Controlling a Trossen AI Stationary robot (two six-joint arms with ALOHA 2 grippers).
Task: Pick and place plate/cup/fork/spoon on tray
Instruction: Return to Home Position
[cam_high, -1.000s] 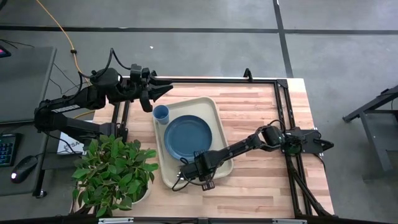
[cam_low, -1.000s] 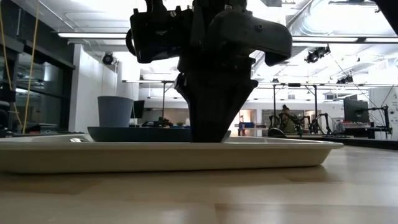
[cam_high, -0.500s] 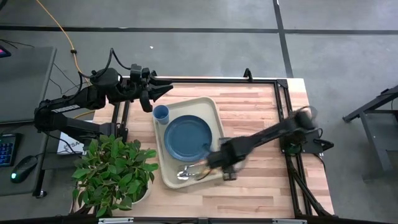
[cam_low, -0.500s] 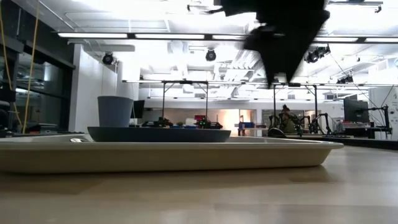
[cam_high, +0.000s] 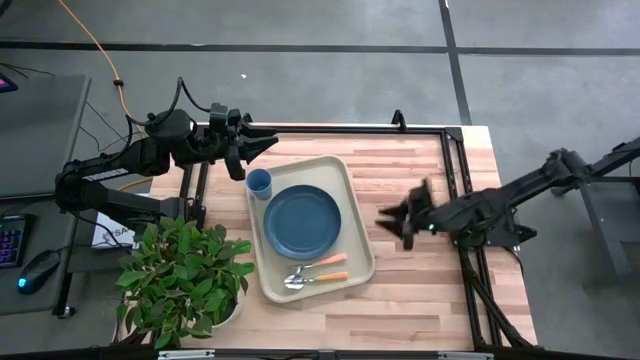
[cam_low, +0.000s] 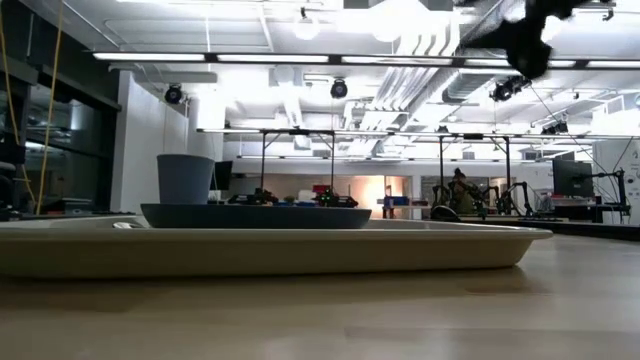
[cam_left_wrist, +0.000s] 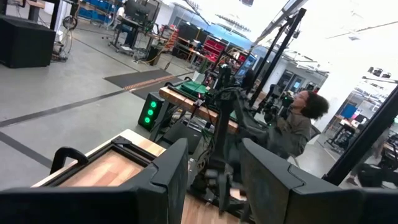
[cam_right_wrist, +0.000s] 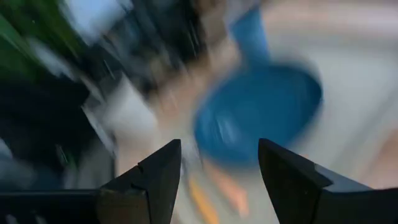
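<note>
The beige tray (cam_high: 355, 190) lies on the wooden table. On it rest the slate-blue plate (cam_high: 302, 220), the light-blue cup (cam_high: 259, 183) at its far left corner, and the orange-handled fork (cam_high: 322, 263) and spoon (cam_high: 318, 278) side by side at its near end. My right gripper (cam_high: 392, 222) is open and empty, raised over the table right of the tray. My left gripper (cam_high: 262, 143) is open and empty above the table's far left corner. The low view shows the tray (cam_low: 300, 250), the plate (cam_low: 250, 215) and the cup (cam_low: 185, 178).
A potted green plant (cam_high: 185, 275) stands at the table's near left corner. Bare wooden tabletop (cam_high: 420, 290) lies right of the tray. A black frame (cam_high: 455, 170) runs along the table's far and right edges. A person (cam_left_wrist: 298, 124) sits in the room beyond.
My right gripper has risen from the tray's near end and drawn back fast toward the table's right edge, up and away from the tray. The fork and spoon, hidden under it a second ago, now lie on the tray's near end.
</note>
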